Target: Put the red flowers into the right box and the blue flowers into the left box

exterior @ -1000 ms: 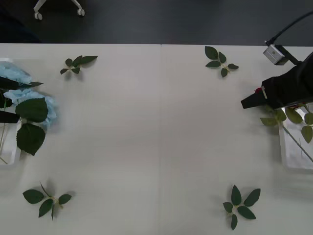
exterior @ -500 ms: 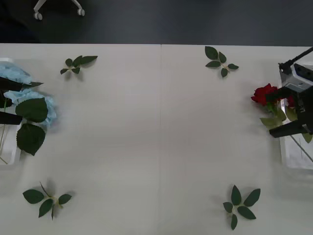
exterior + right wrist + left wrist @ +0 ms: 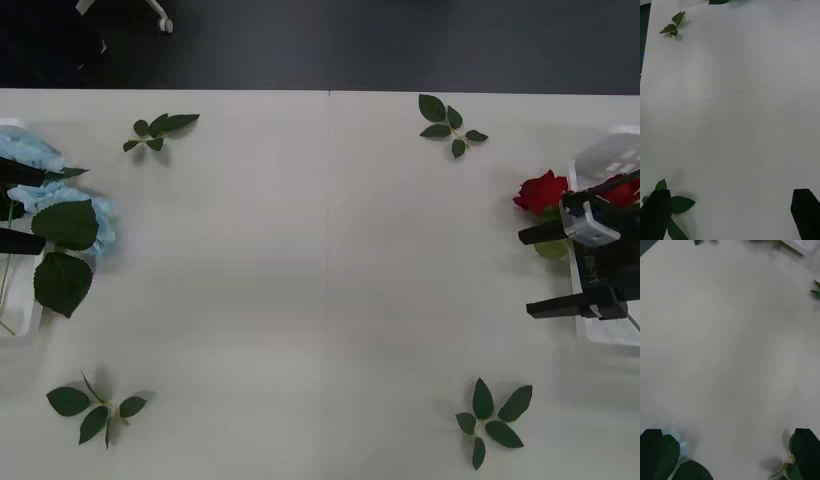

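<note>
Right claw [image 3: 545,270] spread wide beside red flowers [image 3: 541,190] at right box [image 3: 610,155]; left claw [image 3: 18,205] likewise open.

pale-blue fluffy blue flowers [image 3: 40,195] with broad dark leaves are lying at the frame's left edge, while deep-red red flowers [image 3: 541,191] are sitting at the right edge.

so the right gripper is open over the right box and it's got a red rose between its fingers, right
Not quite. The right gripper is open at the right box, but it holds nothing: the right wrist view shows bare table between its fingers. In the front view, the red rose lies at the box's edge, beside the gripper.
</note>
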Robot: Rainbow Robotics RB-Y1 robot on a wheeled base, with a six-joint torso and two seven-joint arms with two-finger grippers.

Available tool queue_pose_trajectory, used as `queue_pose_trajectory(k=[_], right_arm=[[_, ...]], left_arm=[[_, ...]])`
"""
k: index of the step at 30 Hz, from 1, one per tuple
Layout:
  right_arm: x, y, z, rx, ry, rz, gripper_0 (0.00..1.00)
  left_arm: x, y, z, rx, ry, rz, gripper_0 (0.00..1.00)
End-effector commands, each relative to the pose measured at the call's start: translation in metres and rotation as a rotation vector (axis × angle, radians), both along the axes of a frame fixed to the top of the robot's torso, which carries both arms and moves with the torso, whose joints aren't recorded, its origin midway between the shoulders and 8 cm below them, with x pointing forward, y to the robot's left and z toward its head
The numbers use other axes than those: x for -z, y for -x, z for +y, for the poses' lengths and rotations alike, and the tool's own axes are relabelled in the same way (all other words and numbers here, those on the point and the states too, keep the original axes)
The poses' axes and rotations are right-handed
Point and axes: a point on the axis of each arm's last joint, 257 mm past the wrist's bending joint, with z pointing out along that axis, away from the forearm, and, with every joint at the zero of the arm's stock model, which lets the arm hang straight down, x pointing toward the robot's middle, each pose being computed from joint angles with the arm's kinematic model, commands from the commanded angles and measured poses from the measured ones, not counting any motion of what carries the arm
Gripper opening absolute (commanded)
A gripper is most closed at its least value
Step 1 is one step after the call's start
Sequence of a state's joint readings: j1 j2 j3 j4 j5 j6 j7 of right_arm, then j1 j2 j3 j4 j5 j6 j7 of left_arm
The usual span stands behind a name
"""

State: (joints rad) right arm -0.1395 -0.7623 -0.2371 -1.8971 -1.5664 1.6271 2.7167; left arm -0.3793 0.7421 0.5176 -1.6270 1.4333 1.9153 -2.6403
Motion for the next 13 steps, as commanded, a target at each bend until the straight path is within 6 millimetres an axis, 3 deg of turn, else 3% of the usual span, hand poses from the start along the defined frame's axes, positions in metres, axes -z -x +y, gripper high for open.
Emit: queue_pose_trajectory(k=[1, 13], right_arm=[[-0.0192, -0.0004, 0.0152, 0.000, -0.088, -0.028, 0.93], [-0.0261, 0.0058, 0.0233, -0.005, -0.159, -0.014, 0.93]], left_arm=[[-0.0134, -0.0016, 0.0022, 0.049, -0.038, -0.074, 1.00], [-0.0134, -0.0016, 0.0022, 0.049, -0.038, -0.074, 1.00]])
